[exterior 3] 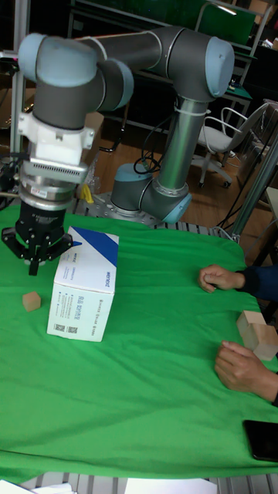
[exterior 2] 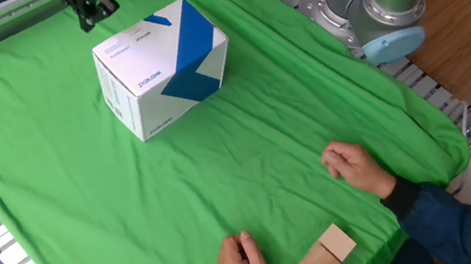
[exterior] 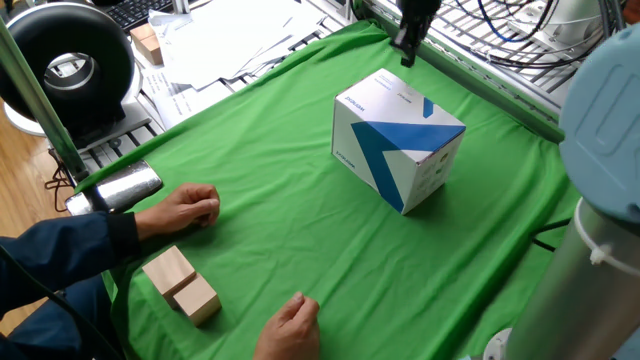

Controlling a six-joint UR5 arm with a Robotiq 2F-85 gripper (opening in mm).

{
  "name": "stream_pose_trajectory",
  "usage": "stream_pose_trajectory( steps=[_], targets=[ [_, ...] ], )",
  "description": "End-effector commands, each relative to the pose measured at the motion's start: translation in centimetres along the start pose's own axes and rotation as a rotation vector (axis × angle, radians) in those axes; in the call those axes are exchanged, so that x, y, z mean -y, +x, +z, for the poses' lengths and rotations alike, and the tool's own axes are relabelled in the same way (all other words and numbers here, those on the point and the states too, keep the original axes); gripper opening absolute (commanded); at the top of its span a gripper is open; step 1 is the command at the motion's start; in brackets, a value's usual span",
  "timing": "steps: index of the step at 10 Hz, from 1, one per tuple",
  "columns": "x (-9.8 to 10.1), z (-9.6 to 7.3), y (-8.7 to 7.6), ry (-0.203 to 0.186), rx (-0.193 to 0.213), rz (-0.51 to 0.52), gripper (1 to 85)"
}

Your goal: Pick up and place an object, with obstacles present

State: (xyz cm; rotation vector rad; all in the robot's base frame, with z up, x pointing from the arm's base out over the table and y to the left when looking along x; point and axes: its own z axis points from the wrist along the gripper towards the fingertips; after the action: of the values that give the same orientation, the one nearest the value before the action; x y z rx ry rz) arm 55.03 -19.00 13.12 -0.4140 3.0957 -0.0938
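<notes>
The object, a tiny pale-wood cube (exterior 3: 31, 301), lies on the green cloth just left of the obstacle in the tall fixed view; in both fixed views it does not show. The obstacle is a large white box with blue shapes (exterior: 396, 140) (exterior 2: 160, 65) (exterior 3: 83, 284). My gripper (exterior 3: 33, 268) (exterior 2: 88, 21) (exterior: 408, 52) hangs beside the box's far-left side, a little above and behind the cube. Its fingers look pressed together with nothing between them.
Two larger pale wooden blocks (exterior: 181, 284) (exterior 2: 324, 259) (exterior 3: 255, 333) lie by a person's two hands (exterior: 185, 208) (exterior: 290, 328) at the cloth's near edge. A metal frame and cables border the cloth behind the gripper. A black phone (exterior 3: 262, 440) lies at the front right.
</notes>
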Motion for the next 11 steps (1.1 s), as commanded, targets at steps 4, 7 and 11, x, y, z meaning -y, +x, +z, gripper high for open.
stream_pose_trajectory(
  steps=[4, 7, 11],
  targets=[
    [-0.4, 5.5, 1.9, -0.011, 0.024, -0.057, 1.3],
    [-1.2, 5.3, 2.6, -0.056, 0.005, -0.135, 1.3],
    [-2.3, 5.2, 2.6, -0.098, 0.012, -0.208, 1.3]
  ],
)
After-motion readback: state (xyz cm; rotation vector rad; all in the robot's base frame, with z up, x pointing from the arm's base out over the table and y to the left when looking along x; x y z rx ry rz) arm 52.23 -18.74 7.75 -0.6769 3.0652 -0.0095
